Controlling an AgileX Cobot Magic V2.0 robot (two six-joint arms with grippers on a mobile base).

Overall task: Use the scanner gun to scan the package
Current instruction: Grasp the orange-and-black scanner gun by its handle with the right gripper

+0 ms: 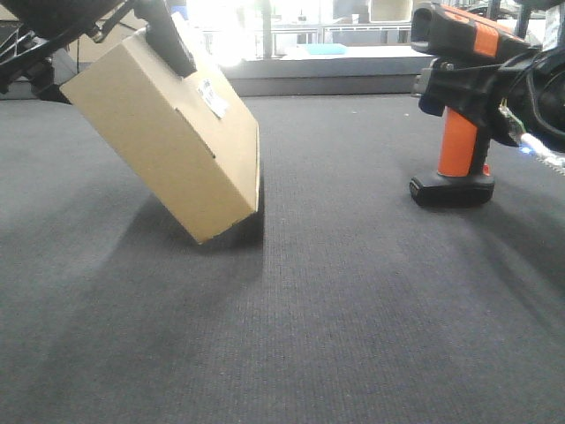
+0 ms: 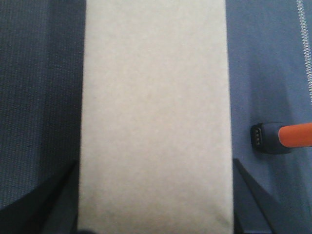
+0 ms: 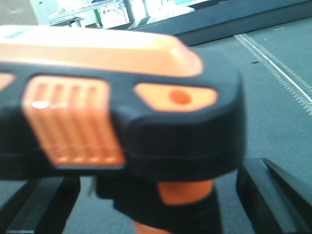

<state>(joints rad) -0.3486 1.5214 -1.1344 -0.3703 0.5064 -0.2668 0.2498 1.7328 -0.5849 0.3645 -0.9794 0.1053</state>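
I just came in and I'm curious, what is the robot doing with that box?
The left gripper holds the package tilted, its low corner resting on the dark carpet, white label facing up. The right gripper is around the scanner gun, which stands on its base nearby; it is not clamped shut.

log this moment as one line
left gripper shut on package | package tilted, lower edge on mat | label on upper face | scanner gun upright at right gripper, gripper open
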